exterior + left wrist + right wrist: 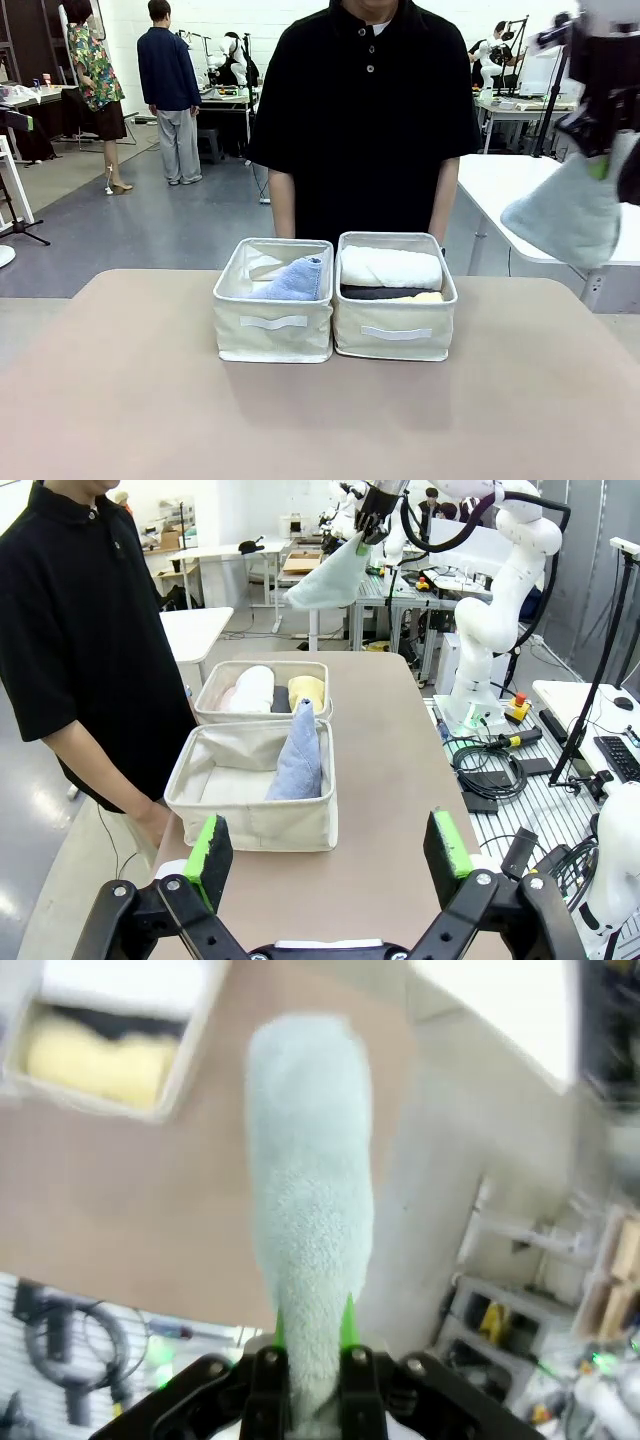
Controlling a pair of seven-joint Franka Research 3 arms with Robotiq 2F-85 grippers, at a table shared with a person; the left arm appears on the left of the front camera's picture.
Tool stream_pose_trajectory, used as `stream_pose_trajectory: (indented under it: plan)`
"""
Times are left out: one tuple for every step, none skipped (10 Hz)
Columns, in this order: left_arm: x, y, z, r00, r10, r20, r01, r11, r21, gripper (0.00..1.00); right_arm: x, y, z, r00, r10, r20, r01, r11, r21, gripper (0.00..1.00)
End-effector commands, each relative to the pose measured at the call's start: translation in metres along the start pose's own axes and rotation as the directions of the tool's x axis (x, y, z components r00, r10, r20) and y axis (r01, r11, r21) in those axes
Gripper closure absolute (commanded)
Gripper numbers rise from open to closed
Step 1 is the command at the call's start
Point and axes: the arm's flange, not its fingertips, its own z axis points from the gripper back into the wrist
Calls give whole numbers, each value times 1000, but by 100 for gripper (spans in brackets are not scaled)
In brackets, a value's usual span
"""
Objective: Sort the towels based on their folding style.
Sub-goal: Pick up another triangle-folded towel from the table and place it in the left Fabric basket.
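Left gripper at the near table edge, fingers spread wide, empty; right gripper clamped on the pale teal cone towel, high at the table's right; placing step judged in hand; next move: carry it into the left bin beside the light blue cone.

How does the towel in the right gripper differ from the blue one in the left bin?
The pale teal towel hangs in the air, pinched at its narrow end by the shut right gripper; the light blue towel stands tip-up in the left bin. The teal one looks paler and greyer; the blue one is stronger in colour. Both are terry, folded into cones.
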Motion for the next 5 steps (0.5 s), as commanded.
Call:
stream_pose_trajectory:
  plan:
    - [1,-2,1,1000,2,-2,-2,1000,-1,0,59,70,16,837,500,223,-523,850,59,82]
    - [1,-2,1,1000,2,-2,-2,1000,-1,0,77,99,21,744,596,303,-642,763,75,82]
    - [1,-2,1,1000,2,-2,-2,1000,-1,0,91,121,25,674,639,370,-710,698,88,82]
    - [1,-2,1,1000,2,-2,-2,1000,-1,0,103,137,28,615,652,443,-757,645,101,82]
    - [1,-2,1,1000,2,-2,-2,1000,-1,0,115,147,30,579,647,495,-780,617,105,82]
